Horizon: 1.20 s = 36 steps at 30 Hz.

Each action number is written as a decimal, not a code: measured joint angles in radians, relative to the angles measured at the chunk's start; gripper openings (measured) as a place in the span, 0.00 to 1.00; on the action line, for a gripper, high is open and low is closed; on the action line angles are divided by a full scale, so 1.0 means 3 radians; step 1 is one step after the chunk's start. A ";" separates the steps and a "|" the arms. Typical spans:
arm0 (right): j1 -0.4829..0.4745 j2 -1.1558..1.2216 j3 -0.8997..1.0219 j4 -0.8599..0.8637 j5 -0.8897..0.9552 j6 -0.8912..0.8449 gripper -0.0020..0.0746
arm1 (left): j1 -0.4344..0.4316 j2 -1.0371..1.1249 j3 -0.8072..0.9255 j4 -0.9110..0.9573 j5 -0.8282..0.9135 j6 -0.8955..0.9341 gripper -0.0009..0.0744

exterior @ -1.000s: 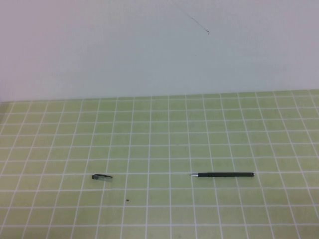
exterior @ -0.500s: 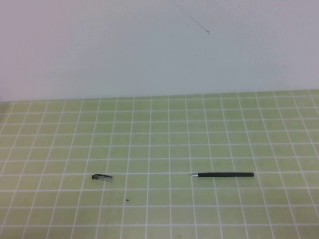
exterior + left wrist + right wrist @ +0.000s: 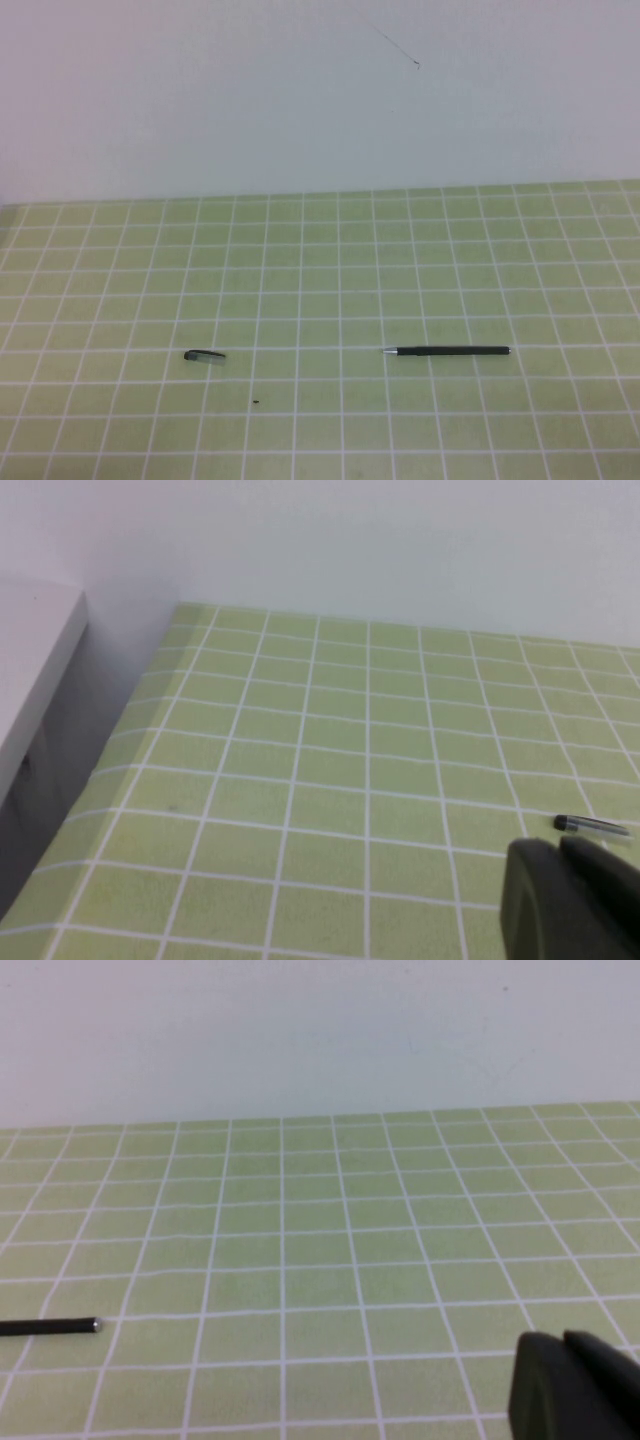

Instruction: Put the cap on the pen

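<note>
Two loose pieces: the pen (image 3: 447,351) and its cap (image 3: 204,355) lie apart on the green grid mat (image 3: 320,280), nothing touching them.

Pen: a long thin black stick, lying flat along a white grid line on the robot's right side of the mat. Its silver tip points toward the left, toward the cap. In the right wrist view only its blunt back end shows (image 3: 48,1327), at the edge of the picture.

Cap: a short dark piece with a clip, lying flat on the left side of the mat, well apart from the pen — several grid squares are between them. In the left wrist view it is seen just beyond the gripper (image 3: 590,825).

Small dark speck (image 3: 257,403): on the mat, near the cap, on the robot's side of it; what it is I cannot tell.

Left gripper (image 3: 575,900): fingers pressed together, holding nothing, hanging above the mat near the cap — not touching it.

Right gripper (image 3: 575,1385): fingers also pressed together and empty, above the mat on the right, apart from the pen's back end.

Background: a plain white wall (image 3: 320,100) stands behind the mat, with a thin dark line (image 3: 397,47) on it.
</note>
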<state>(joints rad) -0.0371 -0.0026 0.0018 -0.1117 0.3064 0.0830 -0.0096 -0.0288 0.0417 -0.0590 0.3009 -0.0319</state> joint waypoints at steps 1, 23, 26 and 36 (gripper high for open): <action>0.0000 0.0000 0.0000 0.0000 0.0000 0.0000 0.04 | 0.0000 0.0000 0.0000 0.0000 0.0000 0.0000 0.01; 0.0000 0.0000 0.0000 0.0000 0.0000 0.0000 0.04 | -0.0163 0.0000 0.0000 -0.0086 0.0000 0.0000 0.01; 0.0000 0.0000 0.0000 0.0000 0.0000 0.0000 0.04 | -0.0163 0.0000 0.0000 -0.0086 0.0000 0.0000 0.01; 0.0000 0.0000 0.0000 0.0000 0.0000 0.0000 0.04 | -0.0163 0.0000 0.0000 -0.0086 0.0000 0.0000 0.01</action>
<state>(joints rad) -0.0371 -0.0026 0.0018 -0.1117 0.3064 0.0830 -0.0585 -0.0288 0.0417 -0.0847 0.3009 -0.0319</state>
